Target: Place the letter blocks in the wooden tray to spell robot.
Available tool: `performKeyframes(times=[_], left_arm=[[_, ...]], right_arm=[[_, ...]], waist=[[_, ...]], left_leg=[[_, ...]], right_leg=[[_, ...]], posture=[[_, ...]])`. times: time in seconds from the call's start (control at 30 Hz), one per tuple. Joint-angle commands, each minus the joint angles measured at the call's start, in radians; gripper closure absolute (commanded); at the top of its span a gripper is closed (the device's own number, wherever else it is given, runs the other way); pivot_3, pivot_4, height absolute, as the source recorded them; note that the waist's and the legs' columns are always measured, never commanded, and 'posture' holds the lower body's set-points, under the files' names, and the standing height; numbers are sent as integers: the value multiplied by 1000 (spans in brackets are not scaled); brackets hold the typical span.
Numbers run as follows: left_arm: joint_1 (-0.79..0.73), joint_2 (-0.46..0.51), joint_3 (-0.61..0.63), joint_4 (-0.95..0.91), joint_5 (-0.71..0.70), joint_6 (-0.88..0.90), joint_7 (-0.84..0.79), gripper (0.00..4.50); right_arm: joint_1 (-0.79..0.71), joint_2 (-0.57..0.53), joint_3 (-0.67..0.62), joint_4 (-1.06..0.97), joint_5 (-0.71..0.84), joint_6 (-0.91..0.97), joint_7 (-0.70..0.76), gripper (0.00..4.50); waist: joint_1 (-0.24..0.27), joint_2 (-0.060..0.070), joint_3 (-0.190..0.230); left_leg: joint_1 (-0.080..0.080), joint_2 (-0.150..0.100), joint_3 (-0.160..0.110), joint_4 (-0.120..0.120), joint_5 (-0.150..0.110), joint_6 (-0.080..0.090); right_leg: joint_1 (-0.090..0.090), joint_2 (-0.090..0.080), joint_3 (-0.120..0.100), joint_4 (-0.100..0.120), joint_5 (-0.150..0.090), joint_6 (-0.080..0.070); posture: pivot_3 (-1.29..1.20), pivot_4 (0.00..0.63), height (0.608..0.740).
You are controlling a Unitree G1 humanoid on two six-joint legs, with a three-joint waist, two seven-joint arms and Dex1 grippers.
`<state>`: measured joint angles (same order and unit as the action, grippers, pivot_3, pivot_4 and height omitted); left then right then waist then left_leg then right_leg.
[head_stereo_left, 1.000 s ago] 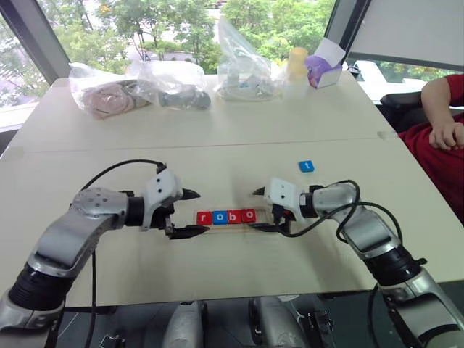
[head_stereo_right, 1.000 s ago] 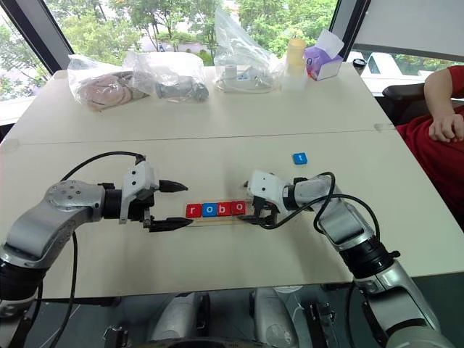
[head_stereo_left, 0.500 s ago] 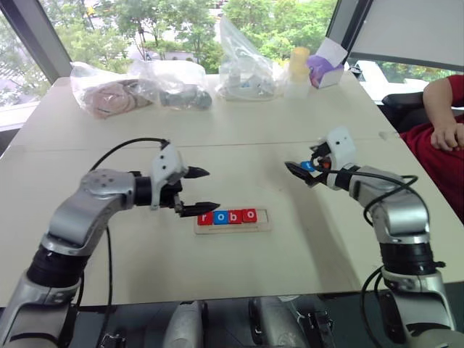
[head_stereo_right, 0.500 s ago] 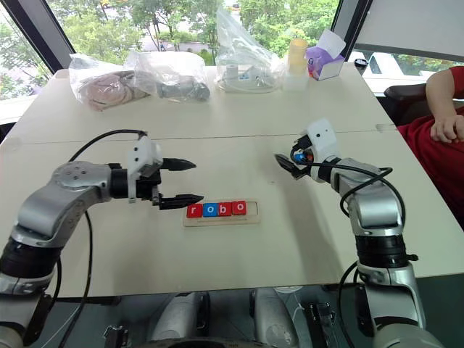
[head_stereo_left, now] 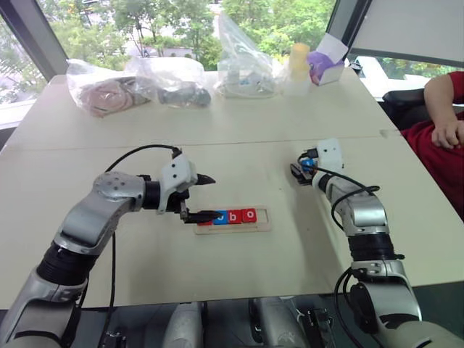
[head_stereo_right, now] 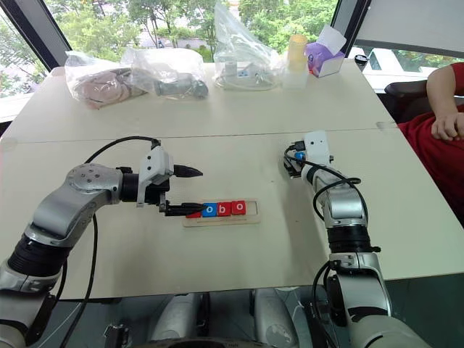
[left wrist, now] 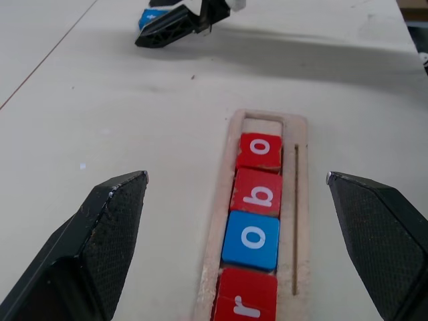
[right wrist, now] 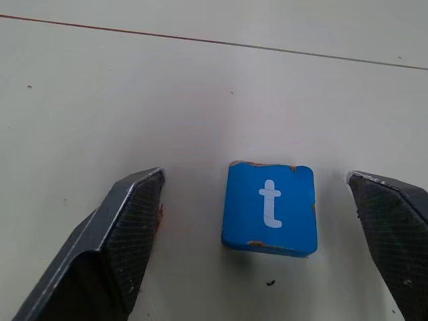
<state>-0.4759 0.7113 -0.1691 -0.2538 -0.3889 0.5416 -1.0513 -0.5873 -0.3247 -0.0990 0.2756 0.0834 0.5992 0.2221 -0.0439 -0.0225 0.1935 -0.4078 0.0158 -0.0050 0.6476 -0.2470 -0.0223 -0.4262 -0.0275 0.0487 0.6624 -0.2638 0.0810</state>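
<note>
Tabletop [head_stereo_left: 239, 268] of pale laminate carries everything, with clear plastic bags [head_stereo_left: 138, 83] lined along its far edge. Nearer the middle lies the wooden tray [head_stereo_left: 262, 221], its slots filled with four letter blocks: red r [left wrist: 245, 299], blue o [left wrist: 251, 239], red b [left wrist: 258, 192] and red o [left wrist: 261, 151], while the slot at the tray's right end is bare. The left claw [left wrist: 234, 241] hangs over the tray's left end, fingers spread wide on either side of the row, touching none of the tiles. Well to the right of the tray, the blue t block [right wrist: 270, 208] lies flat on the tabletop, between the parted fingers of the right claw [right wrist: 267, 234], which do not touch it.
</note>
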Motion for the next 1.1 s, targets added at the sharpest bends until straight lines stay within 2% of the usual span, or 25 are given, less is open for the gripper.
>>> performKeyframes(times=[0.03,0.1,0.13,0.33,0.47,0.63,0.77,0.87,1.07,1.1], left_arm=[[-24,-12,44,-18,-10,-5,27,0],[-32,-18,48,-11,-8,-7,37,0],[-36,-20,49,-7,-7,-7,39,0],[-40,-24,45,-5,1,-6,45,0],[-7,-5,23,-23,4,-8,18,0],[2,-3,-14,-32,26,-24,-10,0],[-13,-22,-44,-16,43,-38,-19,0],[-26,-40,-62,-5,50,-43,-27,0],[-38,-44,-67,22,61,-59,-50,0],[-36,-40,-63,18,60,-56,-52,0]], right_arm=[[-15,3,9,12,-7,-8,-4,1852],[-18,3,10,17,-7,-8,-9,3005],[-20,3,10,19,-7,-6,-11,3308],[-7,10,12,-36,-11,12,-37,3273],[95,36,0,-290,-9,125,-99,3273],[293,135,-51,-747,25,432,-193,3273],[388,260,-57,-936,17,615,-271,3273],[431,316,-53,-972,0,667,-306,3273],[438,311,-72,-944,4,673,-294,219],[423,303,-84,-956,40,673,-253,98]], waist=[[0,0,0],[1,0,0],[1,0,0],[0,0,0],[1,0,0],[4,0,0],[1,0,0],[0,0,-1],[1,0,-1],[2,0,-1]], left_leg=[[0,0,0,0,0,0],[0,0,0,0,0,0],[0,0,0,1,0,0],[0,0,0,1,0,0],[0,0,-1,0,0,0],[-1,1,-2,-1,0,0],[-1,1,-1,0,0,0],[0,1,-1,0,0,0],[0,0,-1,0,0,0],[0,0,-1,0,0,0]], right_leg=[[0,0,0,0,0,0],[0,0,0,0,0,0],[0,0,0,0,0,0],[0,0,0,0,0,0],[0,0,0,0,0,0],[-1,0,0,0,0,0],[-1,0,0,0,0,0],[-1,1,0,1,0,-1],[-1,0,0,0,0,-1],[-1,0,0,0,0,-1]], posture=[[0,150,740],[0,150,740],[0,150,740],[0,150,740],[0,150,740],[0,150,740],[0,150,740],[0,150,740],[0,150,740],[0,150,740]])
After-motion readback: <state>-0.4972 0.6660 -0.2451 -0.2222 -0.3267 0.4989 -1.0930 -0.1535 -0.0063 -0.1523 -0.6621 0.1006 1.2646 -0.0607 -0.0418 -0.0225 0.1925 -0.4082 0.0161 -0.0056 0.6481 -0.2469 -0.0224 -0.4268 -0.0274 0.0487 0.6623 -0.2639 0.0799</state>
